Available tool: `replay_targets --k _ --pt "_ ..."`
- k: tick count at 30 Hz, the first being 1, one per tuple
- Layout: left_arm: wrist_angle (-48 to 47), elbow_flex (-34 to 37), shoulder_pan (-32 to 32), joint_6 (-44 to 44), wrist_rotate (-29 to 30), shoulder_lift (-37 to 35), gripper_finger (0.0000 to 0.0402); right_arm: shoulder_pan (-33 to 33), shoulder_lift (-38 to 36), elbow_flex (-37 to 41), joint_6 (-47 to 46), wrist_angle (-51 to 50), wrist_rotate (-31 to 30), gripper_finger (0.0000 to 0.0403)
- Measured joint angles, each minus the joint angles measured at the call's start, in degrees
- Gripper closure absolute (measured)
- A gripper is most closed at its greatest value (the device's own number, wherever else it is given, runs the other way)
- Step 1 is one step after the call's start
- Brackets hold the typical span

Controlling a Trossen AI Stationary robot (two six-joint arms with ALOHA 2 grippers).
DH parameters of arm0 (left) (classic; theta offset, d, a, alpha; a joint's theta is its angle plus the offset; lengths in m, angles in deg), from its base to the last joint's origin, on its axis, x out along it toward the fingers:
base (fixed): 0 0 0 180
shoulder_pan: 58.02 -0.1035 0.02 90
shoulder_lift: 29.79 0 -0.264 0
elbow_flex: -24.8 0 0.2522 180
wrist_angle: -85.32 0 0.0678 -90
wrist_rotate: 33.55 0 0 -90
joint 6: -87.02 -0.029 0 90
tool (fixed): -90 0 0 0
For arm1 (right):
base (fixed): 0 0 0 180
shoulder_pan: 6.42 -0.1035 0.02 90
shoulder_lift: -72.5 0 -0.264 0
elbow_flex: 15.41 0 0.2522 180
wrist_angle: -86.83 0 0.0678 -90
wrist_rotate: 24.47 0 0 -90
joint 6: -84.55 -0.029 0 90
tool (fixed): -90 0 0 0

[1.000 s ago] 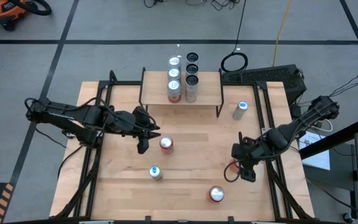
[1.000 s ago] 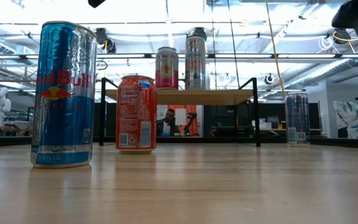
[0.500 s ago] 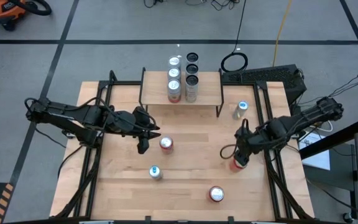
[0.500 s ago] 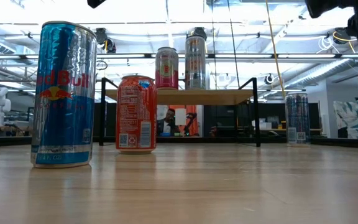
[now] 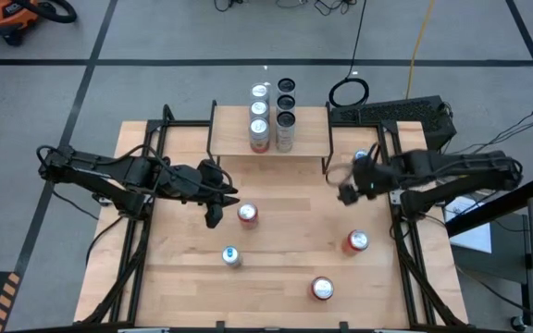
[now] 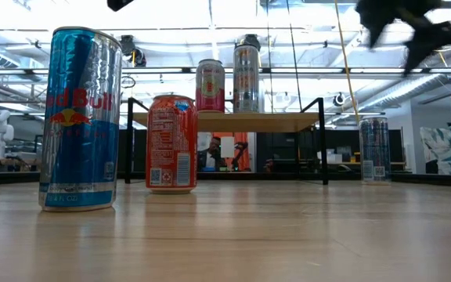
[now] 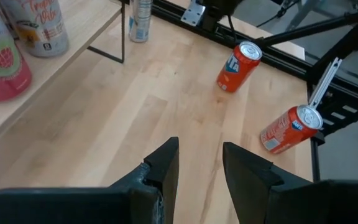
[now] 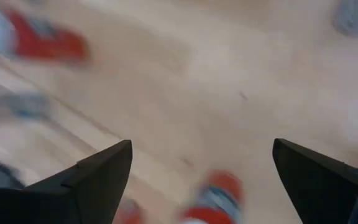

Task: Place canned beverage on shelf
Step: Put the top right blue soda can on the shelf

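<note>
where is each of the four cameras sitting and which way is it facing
High view: above the table, looking straight down; shows both arms, shelf and cans.
Low view: at tabletop height, looking level at the shelf; a dark piece of an arm at top right.
Left wrist view: on the left arm, looking past its slightly parted fingers at tabletop.
Right wrist view: on the right arm, looking between wide-open fingers at blurred tabletop.
Shared: high and low views both show the shelf holding cans.

The tabletop (image 5: 285,231) is pale wood, smooth and matt, with fine grain. The shelf (image 6: 245,121) has the same light wood top on thin black metal legs. The blue can (image 6: 80,119) and the orange can (image 6: 171,143) are glossy printed metal. The left gripper (image 7: 197,165) looks matt black plastic.
</note>
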Motion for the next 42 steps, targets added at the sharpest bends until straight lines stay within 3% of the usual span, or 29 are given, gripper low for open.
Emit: replay_targets --k 3,12,23,42 --pt "0.0 0.0 0.0 0.3 0.0 0.0 0.0277 4.3 0.0 -2.4 4.3 3.1 -1.5 0.0038" --pt "0.0 0.0 0.0 0.3 0.0 0.0 0.0277 19.1 3.8 -8.4 23.8 -5.4 -2.2 0.0037" --pt "0.0 0.0 0.0 0.4 -2.2 0.0 0.0277 30.1 8.8 -8.5 49.9 -10.1 0.6 0.0037" --pt "0.0 0.0 0.0 0.4 -2.6 0.0 0.0277 43.8 18.1 -8.5 63.8 -10.8 3.8 0.0036"
